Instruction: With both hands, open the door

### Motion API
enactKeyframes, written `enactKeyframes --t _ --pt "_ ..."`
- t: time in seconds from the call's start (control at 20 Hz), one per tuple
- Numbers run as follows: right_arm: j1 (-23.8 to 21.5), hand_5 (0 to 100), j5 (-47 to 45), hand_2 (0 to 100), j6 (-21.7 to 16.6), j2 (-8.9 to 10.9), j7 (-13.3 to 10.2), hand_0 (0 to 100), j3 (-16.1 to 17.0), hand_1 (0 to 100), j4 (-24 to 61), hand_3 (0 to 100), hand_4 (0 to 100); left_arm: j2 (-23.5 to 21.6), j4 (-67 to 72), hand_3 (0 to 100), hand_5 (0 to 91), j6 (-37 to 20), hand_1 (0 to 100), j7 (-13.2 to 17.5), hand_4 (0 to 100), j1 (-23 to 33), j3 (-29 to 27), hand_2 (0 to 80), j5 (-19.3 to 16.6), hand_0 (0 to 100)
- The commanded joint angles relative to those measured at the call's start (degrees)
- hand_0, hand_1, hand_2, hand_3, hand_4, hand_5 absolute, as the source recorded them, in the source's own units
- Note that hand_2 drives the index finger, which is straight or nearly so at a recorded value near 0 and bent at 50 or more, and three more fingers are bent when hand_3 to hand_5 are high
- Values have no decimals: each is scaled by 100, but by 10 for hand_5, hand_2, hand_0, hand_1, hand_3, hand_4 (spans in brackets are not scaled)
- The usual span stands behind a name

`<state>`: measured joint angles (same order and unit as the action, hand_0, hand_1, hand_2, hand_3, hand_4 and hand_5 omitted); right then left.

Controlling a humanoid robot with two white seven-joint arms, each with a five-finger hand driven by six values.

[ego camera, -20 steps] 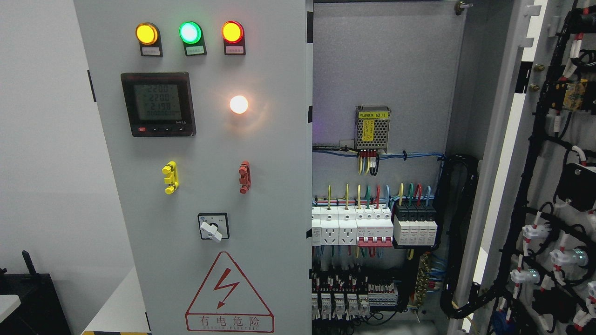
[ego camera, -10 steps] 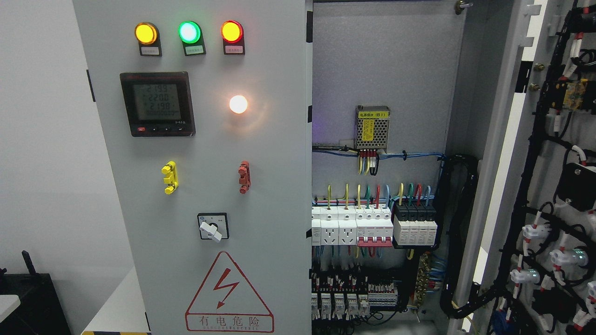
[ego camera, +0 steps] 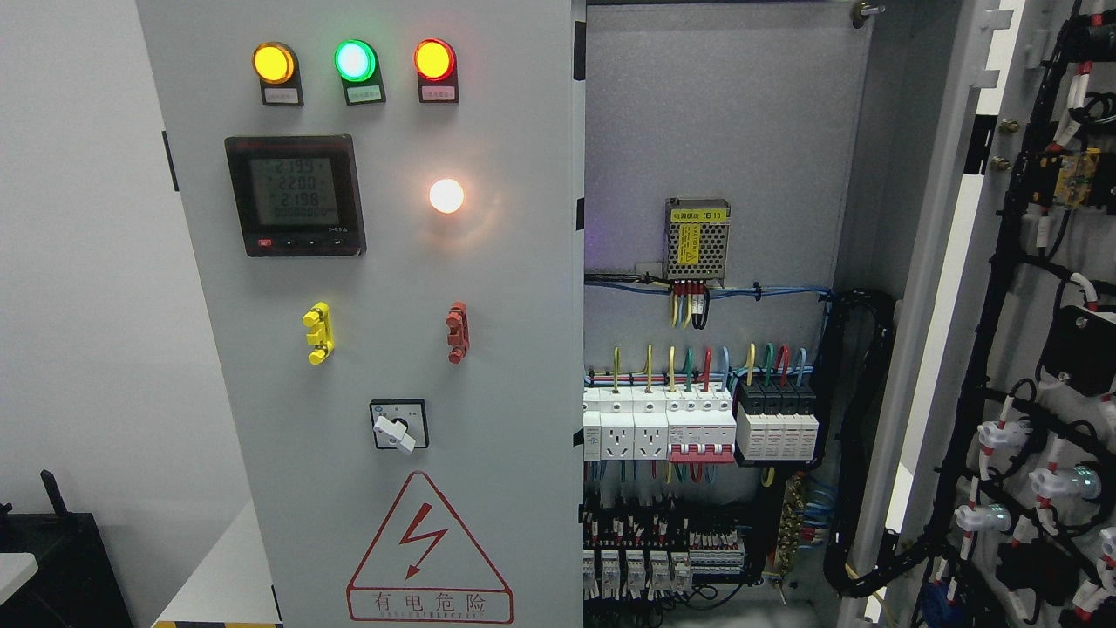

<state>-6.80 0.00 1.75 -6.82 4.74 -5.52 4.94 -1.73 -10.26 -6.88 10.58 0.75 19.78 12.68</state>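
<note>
Swinging wide at the near right, the right-hand door [ego camera: 1046, 349] of the electrical cabinet stands open, its inner face toward the camera with black wiring looms and white lamp backs clipped along it. Neither robot hand appears anywhere in the head view, so whether their fingers are released, clenched or grasping anything cannot be told.

To the left, the left door [ego camera: 392, 331] looks closed, or very nearly so. It carries three lit indicator lamps [ego camera: 353, 61] in amber, green and red, a digital meter [ego camera: 296, 194], a glowing white lamp [ego camera: 446, 195], a yellow latch handle [ego camera: 318, 332], a red latch handle [ego camera: 457, 331], a rotary selector switch [ego camera: 398, 425] and a red high-voltage warning triangle [ego camera: 427, 548].

Farther back, inside the cabinet, sit a row of circuit breakers [ego camera: 702, 423] with coloured wires rising from them, a small meshed power supply [ego camera: 697, 242] above, and terminal blocks [ego camera: 663, 549] low down.

Judging from this, half the job seems done. The lamps are lit, so the panel appears live: a reach for the left door that strays right could brush exposed breakers, and the open door's loom could snag an arm.
</note>
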Motion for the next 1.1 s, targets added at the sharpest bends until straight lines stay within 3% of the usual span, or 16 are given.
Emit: enactKeyframes --t 0.0,0.25,0.8,1.05 --pt "12 0 -105 0 1 6 1 0 -2 0 121 0 0 454 665 0 0 46 0 23 32 153 -1371 0 -134 0" --pt "3 0 -106 0 1 6 -8 0 -2 0 148 0 0 463 929 0 0 28 0 23 32 250 -1934 0 -749 0" --pt "-23 0 -114 0 1 23 -8 0 7 0 174 0 0 419 1122 0 0 2 0 120 32 452 -2251 0 -759 0" --pt "-356 0 -88 0 1 85 -43 0 -46 0 1173 0 0 410 1114 0 0 -15 0 111 32 461 -2251 0 -759 0"
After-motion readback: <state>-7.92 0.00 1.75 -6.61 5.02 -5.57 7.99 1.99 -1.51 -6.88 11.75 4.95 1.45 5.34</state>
